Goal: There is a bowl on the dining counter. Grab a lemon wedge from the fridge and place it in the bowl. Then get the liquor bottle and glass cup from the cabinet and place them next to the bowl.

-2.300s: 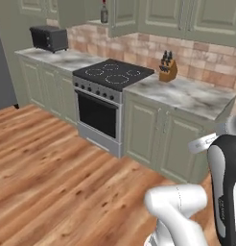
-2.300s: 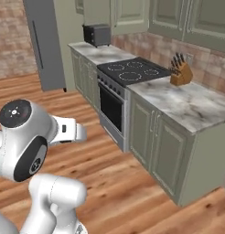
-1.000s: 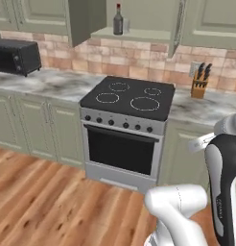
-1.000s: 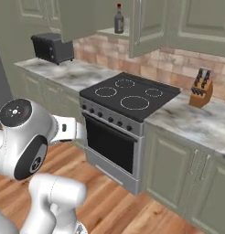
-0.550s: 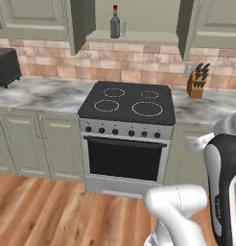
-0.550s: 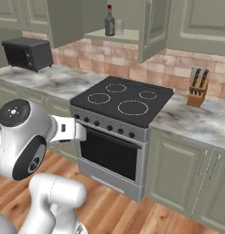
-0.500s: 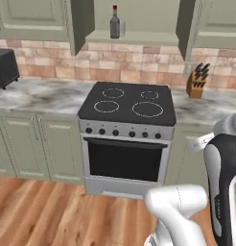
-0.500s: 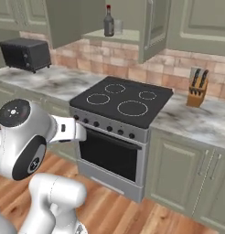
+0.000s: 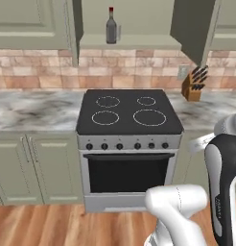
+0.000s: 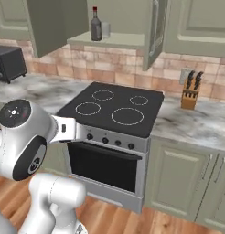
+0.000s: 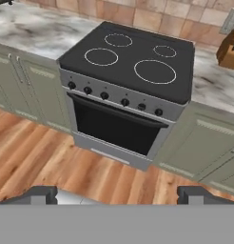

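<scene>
In my left base view, the liquor bottle (image 9: 111, 26) stands upright on the shelf of the open cabinet (image 9: 195, 26) above the stove (image 9: 128, 115), with the glass cup (image 9: 118, 32) just beside it on the right. A knife block (image 9: 194, 83) sits on the counter (image 9: 36, 108).

In my right base view, bottle (image 10: 95, 25) and cup (image 10: 105, 30) stand together on that shelf, and a toaster oven (image 10: 9, 61) sits far left.

In my hand view, the pincer (image 11: 117, 194) stands wide apart and empty, its fingertips (image 11: 40, 194) over the wooden floor (image 11: 38, 159) before the stove.
</scene>
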Tool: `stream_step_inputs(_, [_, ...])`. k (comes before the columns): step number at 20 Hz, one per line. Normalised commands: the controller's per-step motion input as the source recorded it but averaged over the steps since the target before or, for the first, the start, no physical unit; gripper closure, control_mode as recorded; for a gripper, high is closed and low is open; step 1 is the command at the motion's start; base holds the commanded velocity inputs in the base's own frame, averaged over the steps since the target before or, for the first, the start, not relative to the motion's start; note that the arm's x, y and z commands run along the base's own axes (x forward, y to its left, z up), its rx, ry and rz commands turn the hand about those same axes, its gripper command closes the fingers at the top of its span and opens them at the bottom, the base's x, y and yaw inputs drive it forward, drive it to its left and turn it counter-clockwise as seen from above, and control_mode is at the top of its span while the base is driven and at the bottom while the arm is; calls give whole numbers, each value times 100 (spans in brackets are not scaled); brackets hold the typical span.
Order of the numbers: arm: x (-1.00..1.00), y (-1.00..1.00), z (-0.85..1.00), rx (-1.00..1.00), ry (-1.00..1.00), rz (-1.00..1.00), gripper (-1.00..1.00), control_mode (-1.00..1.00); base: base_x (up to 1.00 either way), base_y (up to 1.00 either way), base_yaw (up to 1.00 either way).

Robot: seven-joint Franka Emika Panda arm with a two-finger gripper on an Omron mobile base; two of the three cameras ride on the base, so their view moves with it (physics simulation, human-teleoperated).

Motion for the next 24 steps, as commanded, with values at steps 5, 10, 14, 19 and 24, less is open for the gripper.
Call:
stream_step_inputs(5, [0, 0, 0, 0, 0, 0, -100, 100, 65, 39, -31])
stream_step_inputs(10, [0, 0, 0, 0, 0, 0, -100, 100, 63, 25, -29])
stream_step_inputs(14, [0, 0, 0, 0, 0, 0, -100, 100, 63, 36, -31])
stream_step_inputs(19, [0, 0, 0, 0, 0, 0, -100, 100, 43, 53, -24])
stream_step_inputs(24, [0, 0, 0, 0, 0, 0, -100, 100, 63, 45, -15])
